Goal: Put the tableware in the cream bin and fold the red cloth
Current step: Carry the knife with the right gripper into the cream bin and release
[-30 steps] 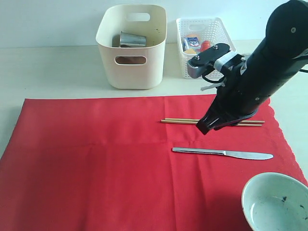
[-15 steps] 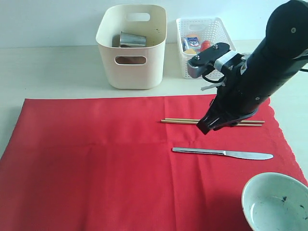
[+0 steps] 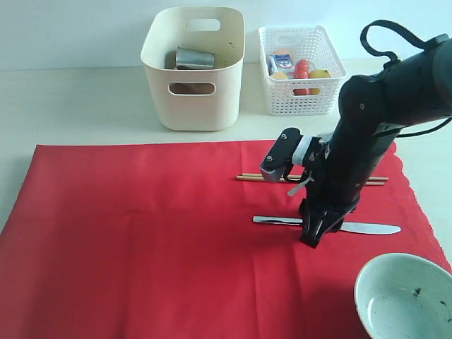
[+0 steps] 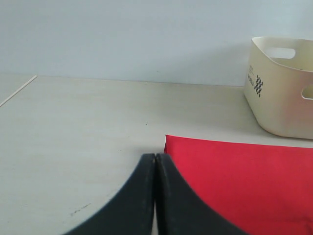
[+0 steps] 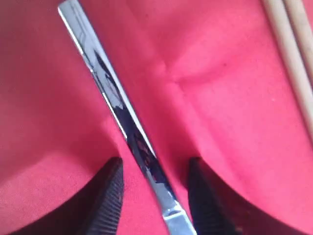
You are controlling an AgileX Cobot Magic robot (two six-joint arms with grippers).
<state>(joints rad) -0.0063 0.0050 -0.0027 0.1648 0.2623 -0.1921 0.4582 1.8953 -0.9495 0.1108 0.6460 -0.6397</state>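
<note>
Three pieces of tableware lie on the cloth (image 3: 141,233), all in the half toward its scalloped edge: chopsticks (image 3: 254,176), knife (image 3: 279,220) and bowl (image 3: 402,296). The cup (image 3: 194,58) sits in the bin (image 3: 192,106) at the far edge of the table (image 3: 85,106). Right gripper (image 3: 311,238) is down over the knife at about mid-length, jaws partly parted, one finger on each side with red fabric showing in both gaps; nothing is gripped. The knife's long axis runs parallel to the cloth's near edge and passes somewhat obliquely between the fingers, so closing should take it across its narrow width. Right arm is judged far the nearer. Left gripper (image 4: 155,161), fingers pressed together and empty, is held well above the table, pointing nearly level, with the cloth's far corner ahead of it, away from the scalloped edge. Risk: thin steel may slip, or fabric may be pinched.
</note>
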